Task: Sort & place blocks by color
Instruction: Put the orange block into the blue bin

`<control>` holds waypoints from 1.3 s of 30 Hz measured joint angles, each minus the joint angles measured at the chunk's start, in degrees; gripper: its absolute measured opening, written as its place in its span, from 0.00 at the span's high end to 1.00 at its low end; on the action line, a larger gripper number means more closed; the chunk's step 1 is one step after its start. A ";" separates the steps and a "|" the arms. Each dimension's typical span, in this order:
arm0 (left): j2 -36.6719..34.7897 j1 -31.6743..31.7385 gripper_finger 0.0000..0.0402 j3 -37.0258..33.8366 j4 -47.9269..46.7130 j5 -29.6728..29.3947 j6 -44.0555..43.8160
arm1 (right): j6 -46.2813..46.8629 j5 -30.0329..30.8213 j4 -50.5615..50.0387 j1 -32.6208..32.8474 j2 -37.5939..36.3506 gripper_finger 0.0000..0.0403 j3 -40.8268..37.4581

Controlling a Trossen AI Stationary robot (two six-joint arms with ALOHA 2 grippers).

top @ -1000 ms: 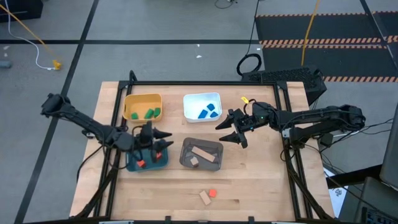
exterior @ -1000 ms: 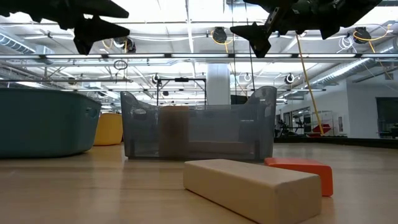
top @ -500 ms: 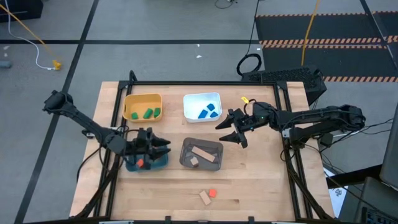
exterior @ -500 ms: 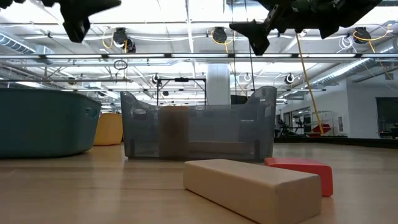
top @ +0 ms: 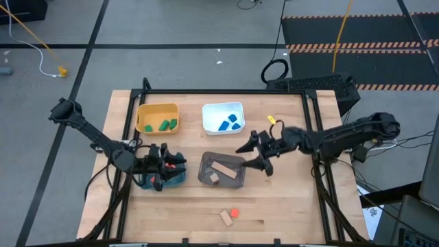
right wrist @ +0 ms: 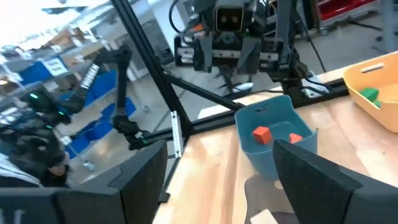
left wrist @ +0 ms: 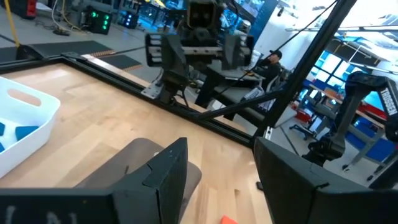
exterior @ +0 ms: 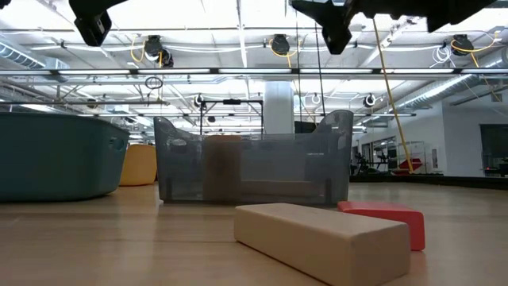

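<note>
Wooden bench [top: 288, 206] at frame centre carries four bins, with tan blocks [top: 221, 171] in the grey bin [top: 222, 180], a tan [top: 225, 218] and red block [top: 234, 213] loose near the bottom edge, the left tool [top: 167, 167] empty, fingers apart over the teal bin [top: 159, 182], and the right tool [top: 255, 154] spread wide, empty, right of the grey bin.

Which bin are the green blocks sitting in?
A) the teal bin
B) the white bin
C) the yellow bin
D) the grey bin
C: seen from above, the green blocks lie inside the yellow bin at the back left of the table, while the white bin beside it holds blue blocks.
</note>
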 joint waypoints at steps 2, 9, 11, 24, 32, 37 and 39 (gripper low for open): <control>0.00 0.00 0.54 0.00 -0.02 0.00 0.00 | -0.86 3.83 -0.04 2.80 1.19 0.30 0.00; 0.00 0.00 0.54 0.00 -0.55 -0.02 -0.32 | 1.58 18.22 -0.07 12.16 7.50 0.30 0.02; 0.00 0.00 0.54 0.00 -0.67 -0.02 -0.70 | 3.71 20.66 0.42 14.59 10.03 0.30 0.02; 0.00 -1.77 0.54 0.00 -1.60 -0.05 -0.92 | 16.65 28.45 15.16 29.47 25.78 0.30 0.02; 0.00 -4.44 0.54 0.02 -1.99 -0.09 -1.14 | 20.26 31.57 17.59 33.32 36.79 0.30 5.88; 0.00 -6.26 0.54 0.02 -2.03 -0.05 -1.11 | 9.42 31.62 10.78 34.35 41.23 0.30 13.20; -0.02 -6.88 0.54 0.02 -2.07 -0.07 -1.09 | 6.93 31.65 6.47 34.64 41.95 0.30 15.05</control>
